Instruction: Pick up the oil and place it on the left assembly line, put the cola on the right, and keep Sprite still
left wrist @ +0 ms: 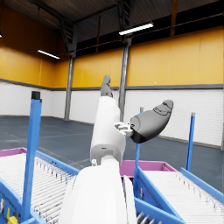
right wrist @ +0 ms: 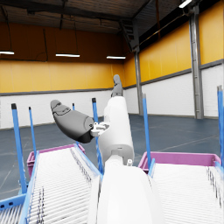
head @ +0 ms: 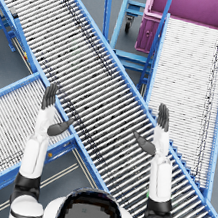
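Roller conveyors fill a yellow-walled hall: a middle line (head: 99,89) runs diagonally, with a left line (head: 2,122) and a right line (head: 186,84) beside it. We find no oil, cola or Sprite in any view, so their direction and long axis cannot be set. The left hand (head: 49,112) and right hand (head: 156,134) hover at the middle line's two edges, fingers spread, holding nothing. We judge neither arm nearer.

The smooth white left arm (head: 34,156) and right arm (head: 160,178) are banded black at the elbow; the left hand (head: 48,113) and right hand (head: 160,134) are fitted with dark grey fingers (head: 50,95)
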